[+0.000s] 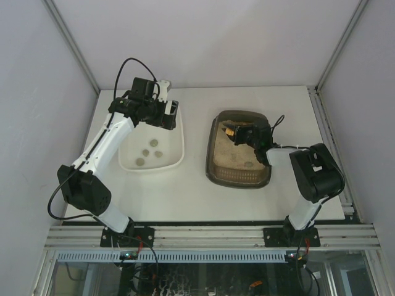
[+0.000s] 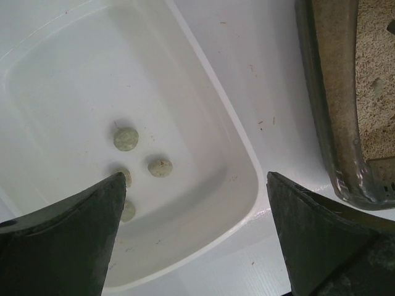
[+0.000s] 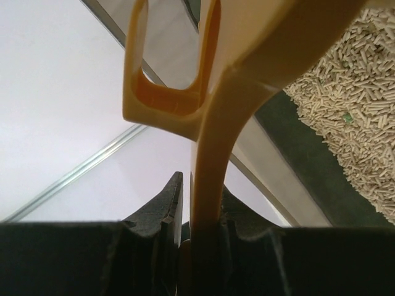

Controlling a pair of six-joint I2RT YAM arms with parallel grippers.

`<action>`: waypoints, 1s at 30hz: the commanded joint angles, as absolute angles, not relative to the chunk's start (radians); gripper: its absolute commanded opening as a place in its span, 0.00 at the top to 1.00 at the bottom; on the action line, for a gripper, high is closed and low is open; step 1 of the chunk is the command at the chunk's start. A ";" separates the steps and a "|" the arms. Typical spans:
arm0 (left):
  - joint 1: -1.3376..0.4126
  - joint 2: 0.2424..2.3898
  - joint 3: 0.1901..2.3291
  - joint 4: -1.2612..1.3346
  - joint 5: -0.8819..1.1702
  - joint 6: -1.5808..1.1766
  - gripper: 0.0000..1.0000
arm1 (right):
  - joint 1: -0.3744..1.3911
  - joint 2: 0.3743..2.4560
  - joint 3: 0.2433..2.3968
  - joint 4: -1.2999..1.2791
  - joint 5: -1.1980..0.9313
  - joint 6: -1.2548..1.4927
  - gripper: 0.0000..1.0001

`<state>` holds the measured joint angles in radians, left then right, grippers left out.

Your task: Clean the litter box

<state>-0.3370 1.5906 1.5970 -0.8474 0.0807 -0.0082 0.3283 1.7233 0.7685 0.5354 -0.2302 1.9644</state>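
Observation:
The litter box (image 1: 237,183), a dark tray of pale beige litter, lies right of centre on the table. My right gripper (image 1: 247,134) hovers over its far end, shut on the handle of a yellow slotted scoop (image 1: 231,132). In the right wrist view the scoop handle (image 3: 216,123) is pinched between the fingers of the right gripper (image 3: 200,185), with litter (image 3: 352,92) beyond it. A greenish clump (image 1: 249,164) lies in the litter. My left gripper (image 1: 170,115) hangs open and holds nothing above the far right corner of a white tray (image 1: 180,148).
In the left wrist view the white tray (image 2: 247,160) holds several round grey-green clumps (image 2: 126,138), and the litter box rim (image 2: 327,92) shows at the right. Grey walls close in the table at the left, back and right.

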 commanded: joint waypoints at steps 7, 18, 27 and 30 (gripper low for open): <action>-0.336 1.589 1.606 -0.831 0.085 0.001 0.00 | 0.288 1.839 0.893 0.610 -0.365 1.677 1.00; -0.337 1.588 1.596 -0.831 0.103 0.006 0.00 | 0.306 1.891 0.917 0.702 -0.547 1.502 1.00; -0.337 1.569 1.584 -0.831 0.106 0.018 0.01 | 0.333 1.884 0.912 0.683 -0.646 1.388 1.00; -0.337 1.556 1.576 -0.831 0.107 0.027 0.01 | 0.343 1.860 0.881 0.676 -0.665 1.357 1.00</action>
<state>-0.3370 1.5906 1.5959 -0.8474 0.0887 -0.0055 0.3157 1.9003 0.8738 0.5900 -0.5846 1.4658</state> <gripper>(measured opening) 0.994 0.187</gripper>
